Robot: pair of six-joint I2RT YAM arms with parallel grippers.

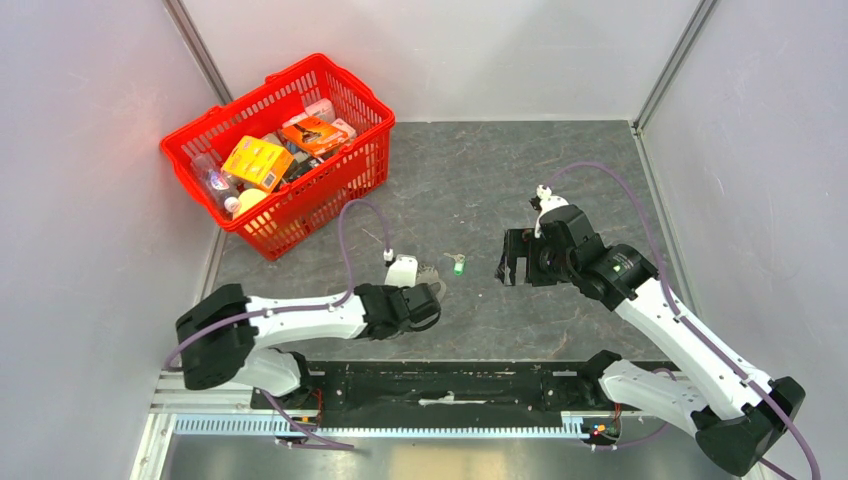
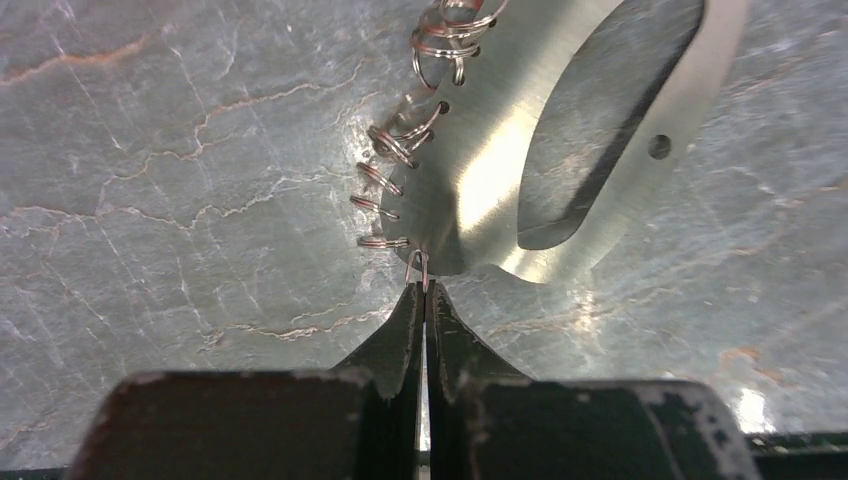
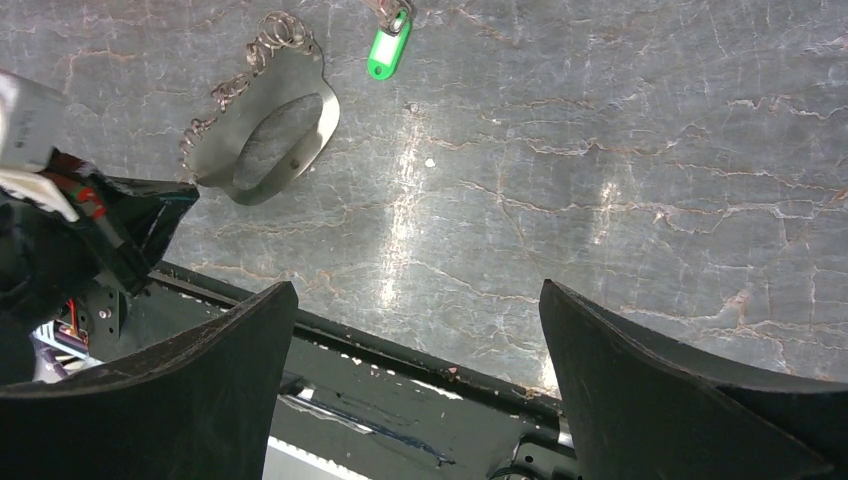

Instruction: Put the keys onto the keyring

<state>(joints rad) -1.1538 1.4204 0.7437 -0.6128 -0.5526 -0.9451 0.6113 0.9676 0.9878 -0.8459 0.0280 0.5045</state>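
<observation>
You see the keyring [image 2: 480, 190] as brushed, shiny metal with thin wire loops; the key [image 3: 388, 52] has a glossy green plastic tag; the table [image 3: 620, 170] looks like veined stone, faintly glossy.

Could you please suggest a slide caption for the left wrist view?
Left gripper pinches one small wire ring on the rim of the keyring, lying on the grey table.

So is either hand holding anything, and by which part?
Left hand pinches the keyring by one small wire loop on its rim. Right hand is empty.
</observation>
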